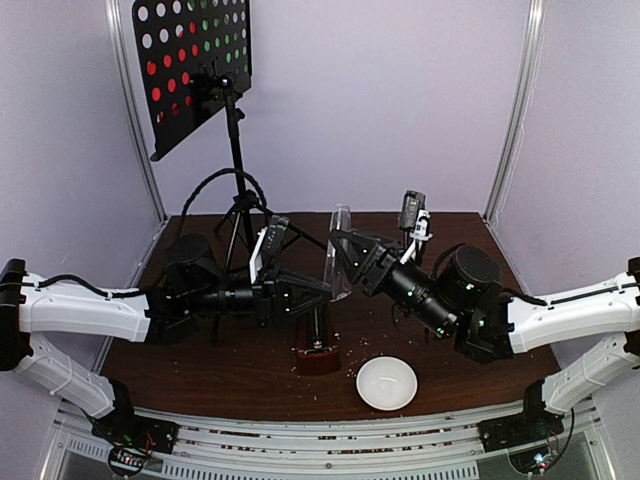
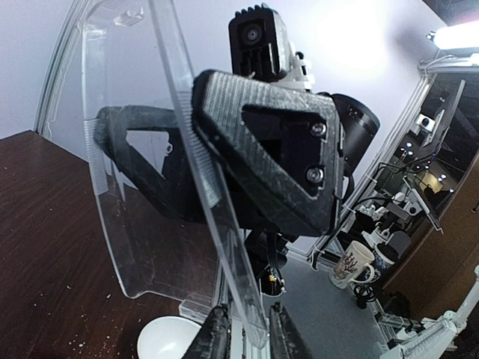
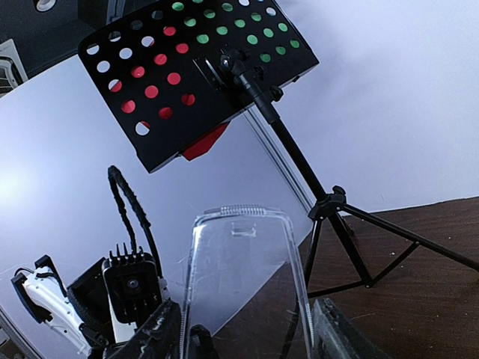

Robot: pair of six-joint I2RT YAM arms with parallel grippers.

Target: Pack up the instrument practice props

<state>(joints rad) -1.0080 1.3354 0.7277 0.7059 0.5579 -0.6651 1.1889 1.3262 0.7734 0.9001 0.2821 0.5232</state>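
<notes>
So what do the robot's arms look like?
The left arm and right arm have long white shells, then chunky black round joints. Thin black cables run along the white parts. The left pincer and right pincer each have two black, rough-textured fingers with silver screws.

You get soft, even overhead light and faint shadows on the dark brown wooden table (image 1: 230, 372). A bright strip lamp (image 2: 456, 34) flares your left wrist view; the clear plastic cover (image 2: 112, 75) glints; edges bend.
</notes>
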